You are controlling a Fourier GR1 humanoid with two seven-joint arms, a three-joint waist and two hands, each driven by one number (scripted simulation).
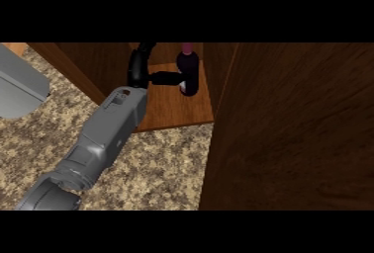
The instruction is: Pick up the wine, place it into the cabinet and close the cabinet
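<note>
I find no legible text — no label, brand, number or sign on any surface in the head view. The wine bottle (187,69) shows no readable label; the cabinet wood and counter are unmarked too.

You see the dark glass wine bottle (187,69) standing inside the brown wooden cabinet (175,111), on its floor. The black hand (150,69) sits just left of the bottle. The cabinet's open wooden door (292,128) stands at right, over the speckled stone worktop (161,163). A grey box-shaped object (18,89) lies far left.
</note>
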